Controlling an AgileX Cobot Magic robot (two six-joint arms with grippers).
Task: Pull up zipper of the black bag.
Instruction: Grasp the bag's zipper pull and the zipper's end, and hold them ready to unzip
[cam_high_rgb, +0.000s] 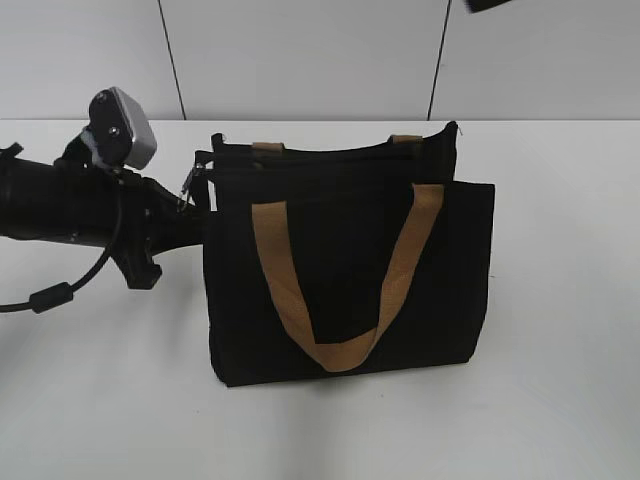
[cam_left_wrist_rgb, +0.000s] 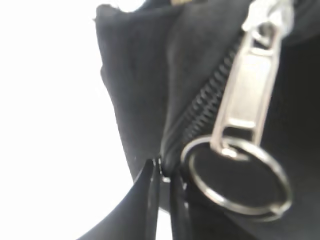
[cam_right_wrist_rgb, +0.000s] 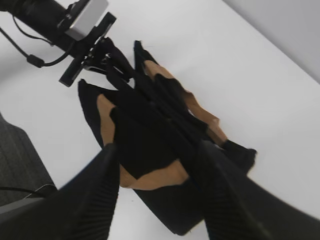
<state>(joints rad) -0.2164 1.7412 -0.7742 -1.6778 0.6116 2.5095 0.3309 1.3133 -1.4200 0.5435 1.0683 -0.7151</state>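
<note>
Black fabric forms the bag (cam_high_rgb: 350, 290), which I see lying flat on the white table (cam_high_rgb: 560, 330) with its tan handles (cam_high_rgb: 340, 290) running down the front. My left gripper (cam_left_wrist_rgb: 165, 200) is pinched shut on the bag's corner at the left end of the zipper (cam_left_wrist_rgb: 207, 97), beside the silvery pull ring (cam_left_wrist_rgb: 237, 177). My right gripper (cam_right_wrist_rgb: 160, 190) hangs spread and empty well above the bag.
</note>
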